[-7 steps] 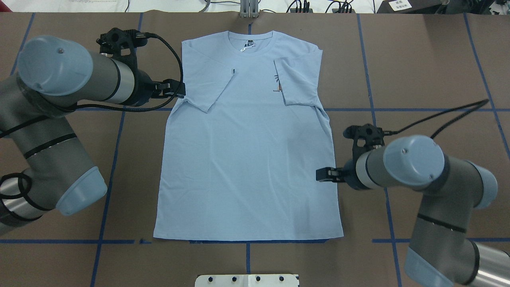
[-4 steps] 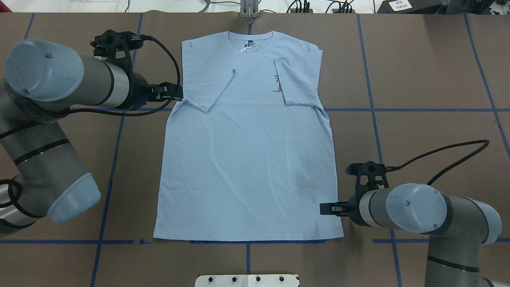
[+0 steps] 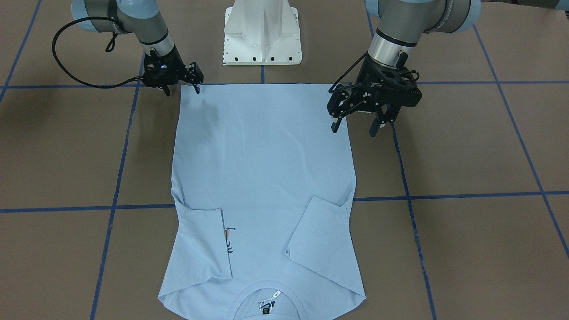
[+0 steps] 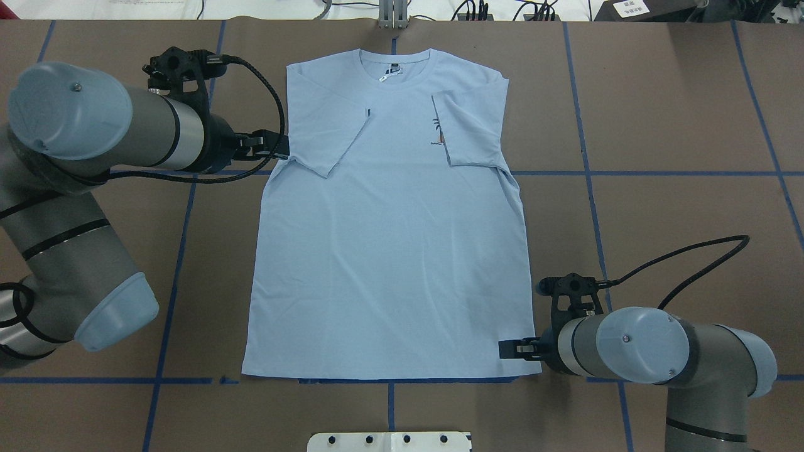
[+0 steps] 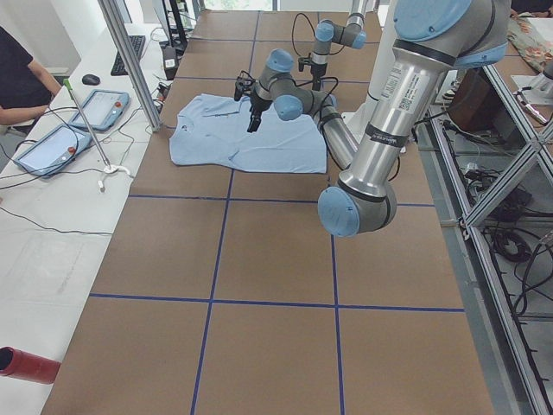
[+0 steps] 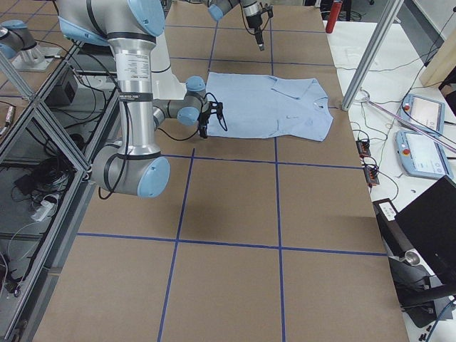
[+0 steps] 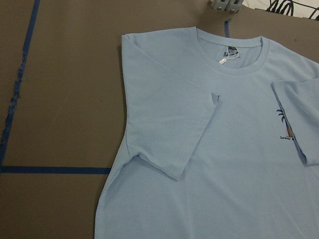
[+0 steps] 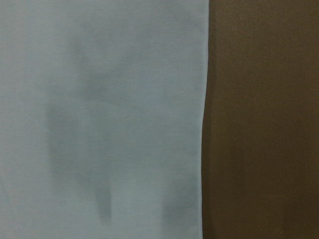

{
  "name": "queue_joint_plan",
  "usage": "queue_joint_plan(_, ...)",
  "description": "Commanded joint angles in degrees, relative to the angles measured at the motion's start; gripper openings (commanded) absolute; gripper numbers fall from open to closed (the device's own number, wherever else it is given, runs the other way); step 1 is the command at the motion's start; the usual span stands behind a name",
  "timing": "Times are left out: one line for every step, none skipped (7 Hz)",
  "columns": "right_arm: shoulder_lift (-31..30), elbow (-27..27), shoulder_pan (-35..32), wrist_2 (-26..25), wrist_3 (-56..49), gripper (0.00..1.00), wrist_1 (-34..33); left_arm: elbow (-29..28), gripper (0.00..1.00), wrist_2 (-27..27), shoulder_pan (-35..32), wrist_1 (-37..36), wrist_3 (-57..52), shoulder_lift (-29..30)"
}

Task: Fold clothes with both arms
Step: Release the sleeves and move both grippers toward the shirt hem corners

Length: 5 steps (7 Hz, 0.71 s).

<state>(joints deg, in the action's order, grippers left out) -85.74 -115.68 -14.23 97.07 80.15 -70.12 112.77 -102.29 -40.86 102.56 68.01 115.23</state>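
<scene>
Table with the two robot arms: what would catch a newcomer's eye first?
A light blue T-shirt lies flat on the brown, blue-taped table, its sleeves folded inward. The left pincer hovers open by the shirt's side edge, and the right pincer is open at a hem corner.

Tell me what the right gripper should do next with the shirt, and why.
Probably lower the right gripper the last bit and close it on the shirt's hem corner. Its jaws stand open right at that corner, gripping nothing, and the left gripper is open too, beside the folded sleeve on the other side.
</scene>
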Motion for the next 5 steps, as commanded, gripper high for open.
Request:
queue_joint_plan(0.1, 0.2, 0.7, 1.0, 0.0, 0.85, 0.0, 0.0, 1.0, 0.0, 0.1, 0.0, -0.1, 0.2)
queue_joint_plan(0.2, 0.3, 0.9, 1.3, 0.0, 0.76, -0.1, 0.0, 1.0, -0.1, 0.0, -0.1, -0.1, 0.3)
queue_joint_plan(0.1, 0.4, 0.9, 2.0, 0.0, 0.48, -0.1, 0.0, 1.0, -0.1, 0.0, -0.1, -0.1, 0.3)
queue_joint_plan(0.1, 0.7, 0.9, 2.9, 0.0, 0.34, -0.1, 0.0, 1.0, -0.2, 0.0, -0.1, -0.1, 0.3)
queue_joint_plan(0.1, 0.9, 1.0, 2.9, 0.0, 0.29, -0.2, 0.0, 1.0, -0.2, 0.1, -0.1, -0.1, 0.3)
